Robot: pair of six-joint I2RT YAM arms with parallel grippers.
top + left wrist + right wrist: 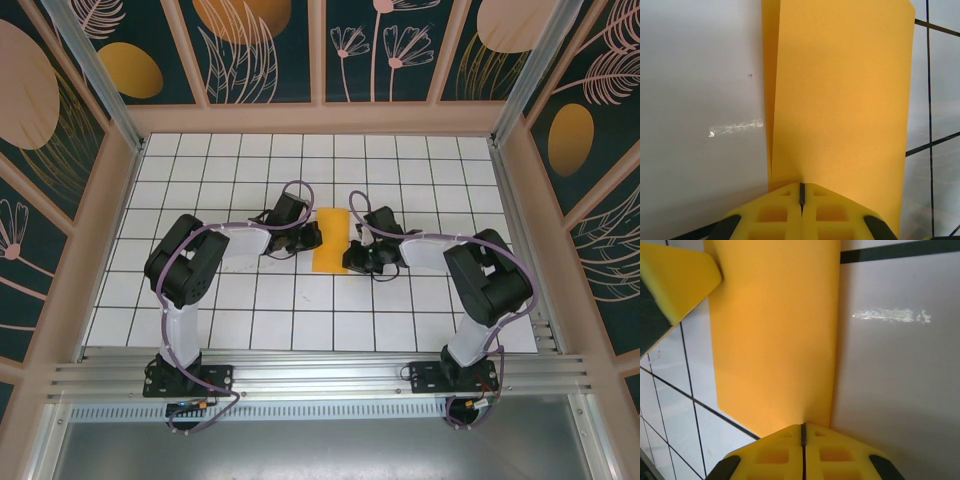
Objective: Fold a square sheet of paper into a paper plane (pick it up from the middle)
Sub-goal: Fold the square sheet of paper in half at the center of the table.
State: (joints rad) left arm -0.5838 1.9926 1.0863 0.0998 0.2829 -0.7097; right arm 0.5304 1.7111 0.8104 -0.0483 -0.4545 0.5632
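Tall wall panels (250,50), dark teal with pale leaf and flower drawings, enclosed the scene on three sides. Inside them lay a white counter (200,310) marked with a dark square grid. Two black-and-white robot arms rose from a metal rail at the counter's near edge, the left arm (185,270) and the right arm (480,280), both bent inward towards the middle.

A thin orange-yellow sheet of paper (331,240), folded into a narrow rectangle, lay flat near the centre of the counter, its long sides running from the near edge towards the far edge. In the left wrist view the sheet of paper (840,100) showed a second layer peeking out along one long side.

The left end effector (312,238) sat at the sheet's left side, its yellow pads pressed together (801,192) with only a thin seam between them, the tips touching the paper. The right end effector (352,258) met the sheet's right side nearer the near edge, likewise closed tight (803,432) against the paper (772,340). Whether either one pinched the paper could not be told.
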